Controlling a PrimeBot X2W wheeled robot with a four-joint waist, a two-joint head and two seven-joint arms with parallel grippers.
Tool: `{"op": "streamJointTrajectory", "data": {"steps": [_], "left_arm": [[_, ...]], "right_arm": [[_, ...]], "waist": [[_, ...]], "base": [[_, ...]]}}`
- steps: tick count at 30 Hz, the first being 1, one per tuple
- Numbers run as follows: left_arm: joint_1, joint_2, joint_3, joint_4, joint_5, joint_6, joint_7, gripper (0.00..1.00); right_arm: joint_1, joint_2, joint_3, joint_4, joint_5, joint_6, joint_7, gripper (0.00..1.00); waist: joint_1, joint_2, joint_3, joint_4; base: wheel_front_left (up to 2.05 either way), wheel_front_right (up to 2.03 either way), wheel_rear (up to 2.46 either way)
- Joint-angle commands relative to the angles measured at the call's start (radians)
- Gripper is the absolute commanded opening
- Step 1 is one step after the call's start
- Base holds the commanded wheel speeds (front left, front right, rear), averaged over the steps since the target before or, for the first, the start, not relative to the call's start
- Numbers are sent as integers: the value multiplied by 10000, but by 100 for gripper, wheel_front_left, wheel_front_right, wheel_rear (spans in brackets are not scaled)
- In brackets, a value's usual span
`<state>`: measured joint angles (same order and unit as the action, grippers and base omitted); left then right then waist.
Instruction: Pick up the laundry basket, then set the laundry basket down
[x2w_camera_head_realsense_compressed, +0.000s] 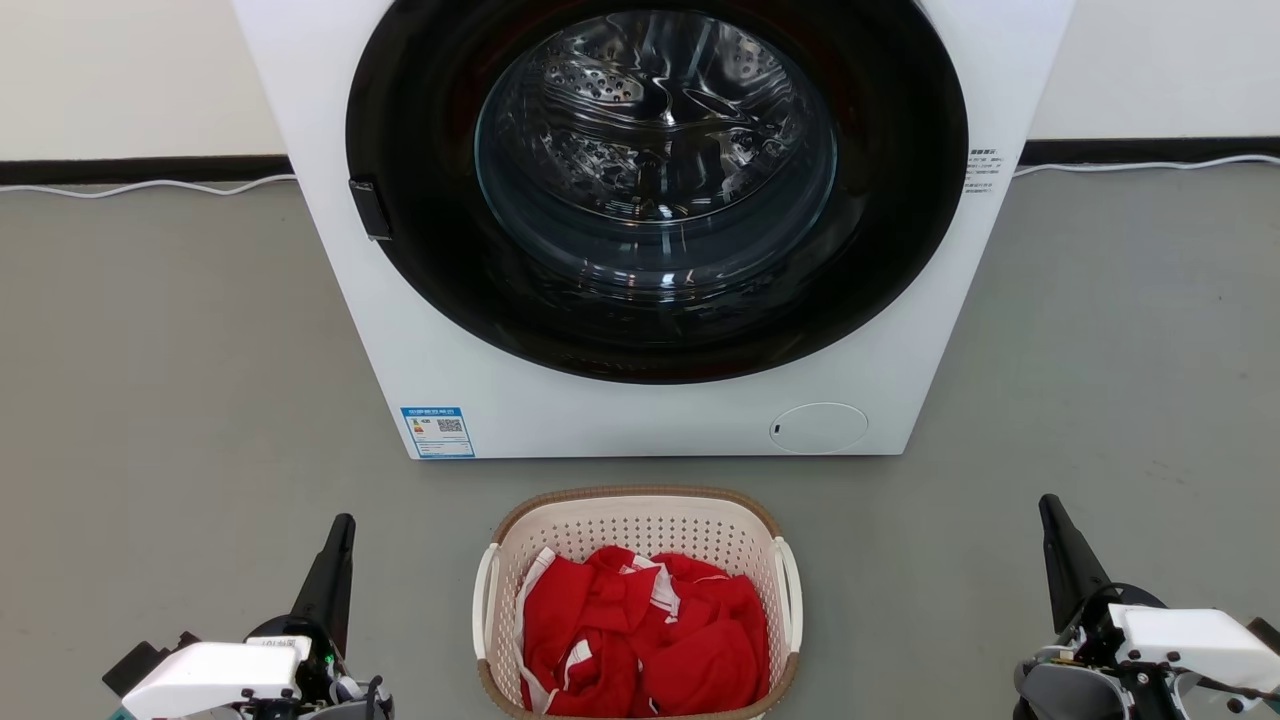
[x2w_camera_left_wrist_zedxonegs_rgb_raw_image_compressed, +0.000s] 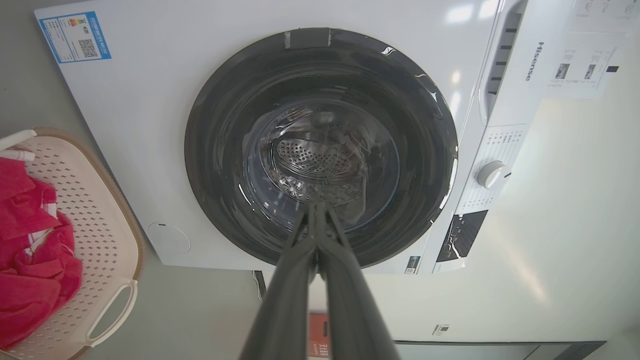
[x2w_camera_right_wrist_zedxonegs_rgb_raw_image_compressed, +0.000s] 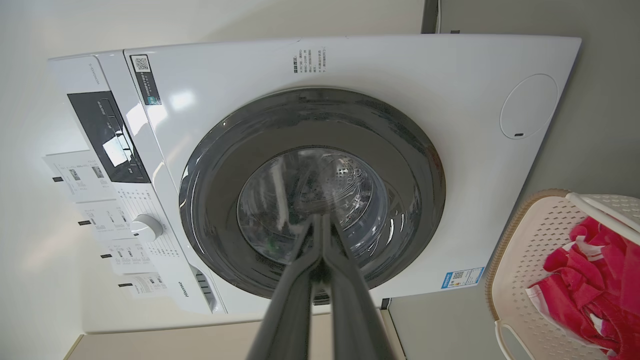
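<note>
head view: laundry basket (x2w_camera_head_realsense_compressed: 650, 525) sits on the grey floor (x2w_camera_head_realsense_compressed: 150, 400) at bottom centre, just in front of the washer (x2w_camera_head_realsense_compressed: 600, 420), and holds a pile of red clothes (x2w_camera_head_realsense_compressed: 650, 640). left gripper (x2w_camera_head_realsense_compressed: 340, 530) at lower left, right gripper (x2w_camera_head_realsense_compressed: 1050, 512) at lower right, both well apart from the basket, jaws together, nothing held. left wrist view: own fingers pressed shut and aimed at the washer door; basket at the lower left edge, both white handles (x2w_camera_left_wrist_zedxonegs_rgb_raw_image_compressed: 112, 312) showing, one only partly. right wrist view: jaws closed too, basket in the lower right corner. handling guess: stiff perforated plastic, probably light, soft load adds little weight but could shift; smooth plastic may slip. best hold looks like the two side handles, one gripper each, lifted level so it doesn't tip.
</note>
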<state>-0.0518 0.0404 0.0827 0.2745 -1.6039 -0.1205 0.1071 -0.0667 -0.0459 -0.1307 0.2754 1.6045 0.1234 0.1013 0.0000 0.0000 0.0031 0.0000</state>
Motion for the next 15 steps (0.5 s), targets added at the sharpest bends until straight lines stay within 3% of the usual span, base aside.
{"op": "streamJointTrajectory", "data": {"steps": [1, 15], "left_arm": [[-562, 99, 311, -293, -47, -102, 61, 0], [-562, 99, 310, -293, -48, -102, 61, 0]], "right_arm": [[-411, -63, 186, -308, 55, 73, 105, 0], [-411, -59, 180, -308, 50, 73, 109, 0]], "waist": [[0, 0, 0, 0], [0, 0, 0, 0]], "base": [[0, 0, 0], [0, 0, 0]]}}
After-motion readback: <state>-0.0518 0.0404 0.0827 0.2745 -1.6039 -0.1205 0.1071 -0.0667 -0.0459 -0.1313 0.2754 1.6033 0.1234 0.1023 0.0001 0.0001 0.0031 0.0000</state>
